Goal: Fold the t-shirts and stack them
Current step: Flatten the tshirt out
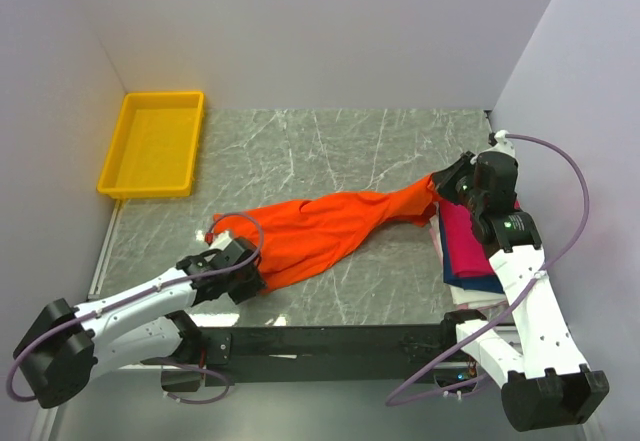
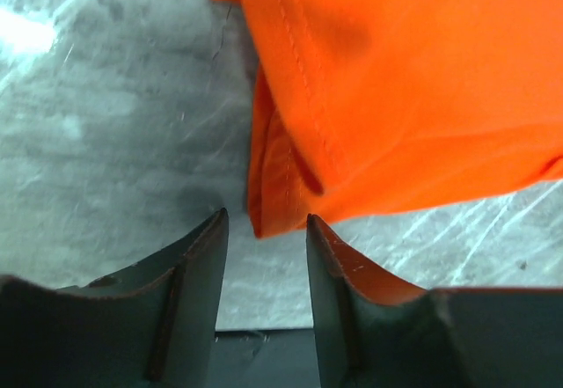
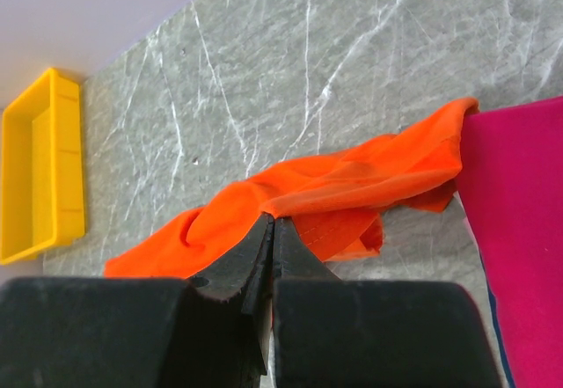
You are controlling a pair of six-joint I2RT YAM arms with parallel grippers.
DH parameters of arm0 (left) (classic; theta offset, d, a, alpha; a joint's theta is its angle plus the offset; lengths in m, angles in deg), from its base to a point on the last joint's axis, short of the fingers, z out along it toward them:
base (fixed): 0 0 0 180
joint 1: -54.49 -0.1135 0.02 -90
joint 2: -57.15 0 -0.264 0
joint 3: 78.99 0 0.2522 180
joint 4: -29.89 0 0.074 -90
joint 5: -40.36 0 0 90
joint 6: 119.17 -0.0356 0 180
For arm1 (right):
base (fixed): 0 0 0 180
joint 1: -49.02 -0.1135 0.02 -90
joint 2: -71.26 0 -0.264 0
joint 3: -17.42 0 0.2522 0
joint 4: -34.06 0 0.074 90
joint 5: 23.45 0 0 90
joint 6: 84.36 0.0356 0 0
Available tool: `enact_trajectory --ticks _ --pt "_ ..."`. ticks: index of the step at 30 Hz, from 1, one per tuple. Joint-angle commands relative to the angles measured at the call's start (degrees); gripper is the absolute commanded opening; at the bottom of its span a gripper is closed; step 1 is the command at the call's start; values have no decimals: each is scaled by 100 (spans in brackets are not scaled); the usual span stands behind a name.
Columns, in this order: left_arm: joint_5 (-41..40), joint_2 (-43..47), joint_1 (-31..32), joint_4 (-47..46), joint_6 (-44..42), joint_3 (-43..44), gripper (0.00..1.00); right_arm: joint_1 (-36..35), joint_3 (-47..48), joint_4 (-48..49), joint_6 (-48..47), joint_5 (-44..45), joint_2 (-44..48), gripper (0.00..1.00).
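Note:
The orange t-shirt (image 1: pixel 330 229) lies stretched in a twisted band across the table, from lower left to upper right. My right gripper (image 1: pixel 441 189) is shut on its right end, the cloth pinched at the fingertips (image 3: pixel 271 221). My left gripper (image 1: pixel 250 279) stands open at the shirt's lower left corner. In the left wrist view, that hemmed corner (image 2: pixel 273 203) rests on the table just past the fingertips of the left gripper (image 2: pixel 266 216), with nothing clamped. A folded magenta t-shirt (image 1: pixel 465 241) (image 3: pixel 519 230) lies on a navy one (image 1: pixel 472 283) under the right arm.
A yellow plastic tray (image 1: pixel 152 143) (image 3: pixel 44 168) sits at the back left corner. White walls close the table on the left, back and right. The marbled grey tabletop (image 1: pixel 330 151) shows bare behind the orange shirt.

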Motion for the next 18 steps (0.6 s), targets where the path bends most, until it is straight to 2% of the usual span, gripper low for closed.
enact_trajectory --ticks 1,4,7,8,10,11,18 --pt "-210 -240 27 -452 -86 128 46 47 -79 303 -58 -66 42 0" --pt "-149 -477 27 -618 -139 76 43 47 -62 285 -67 -74 50 0" --pt "-35 -575 27 -724 -174 93 28 56 -27 276 -67 -92 68 0" --pt "9 -549 27 -707 -200 128 17 56 0 250 -67 -101 68 0" --pt "-34 -348 27 -437 -253 356 9 64 70 215 -67 -92 68 0" --pt "-209 -260 27 -286 -332 487 1 56 105 189 -76 -101 85 0" --pt "-1237 724 -200 1181 -745 2427 1 117 500 -93 -14 -136 305 0"
